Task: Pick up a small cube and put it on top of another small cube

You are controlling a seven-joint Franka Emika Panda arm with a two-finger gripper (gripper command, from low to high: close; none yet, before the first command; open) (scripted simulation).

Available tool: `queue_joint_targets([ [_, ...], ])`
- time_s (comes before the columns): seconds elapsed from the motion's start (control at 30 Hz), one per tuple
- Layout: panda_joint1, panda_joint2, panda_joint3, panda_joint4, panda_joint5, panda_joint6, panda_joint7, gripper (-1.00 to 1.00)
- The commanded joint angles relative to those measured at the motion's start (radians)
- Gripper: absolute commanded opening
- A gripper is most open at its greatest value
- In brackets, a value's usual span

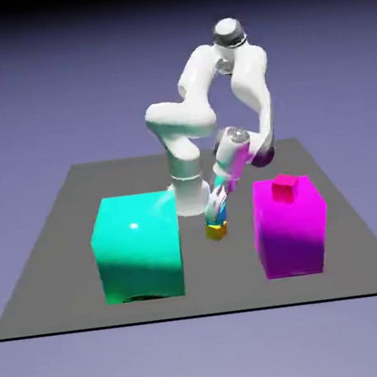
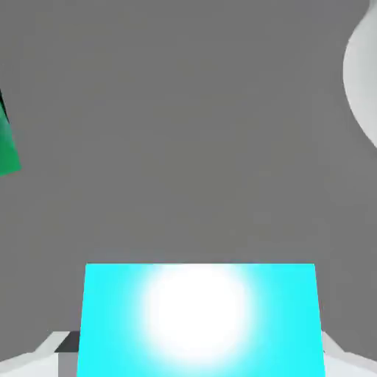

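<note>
The small cube (image 1: 218, 215), tiny and cyan-blue, is between the fingers of my gripper (image 1: 218, 213), directly over the tiny yellow cube (image 1: 216, 232), the other small cube. Whether the two touch I cannot tell. In the hand view the small cube (image 2: 199, 320) fills the bottom middle, brightly lit, and hides the yellow one. My left fingertip is apart from its left edge, with a gap. The gripper (image 2: 199, 361) is open around it.
A big cyan-green block (image 1: 138, 246) stands at the exterior view's left, a sliver of it (image 2: 6, 140) at the hand view's left edge. A big magenta block (image 1: 290, 227) with a tiny red cube (image 1: 286, 187) on it stands right. The robot base (image 1: 190, 193) is just behind.
</note>
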Motion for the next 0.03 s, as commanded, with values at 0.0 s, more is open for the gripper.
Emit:
queue_joint_targets([
  [0.0,0.02,-0.009,-0.036,0.0,-0.03,-0.018,0.011,1.0],
])
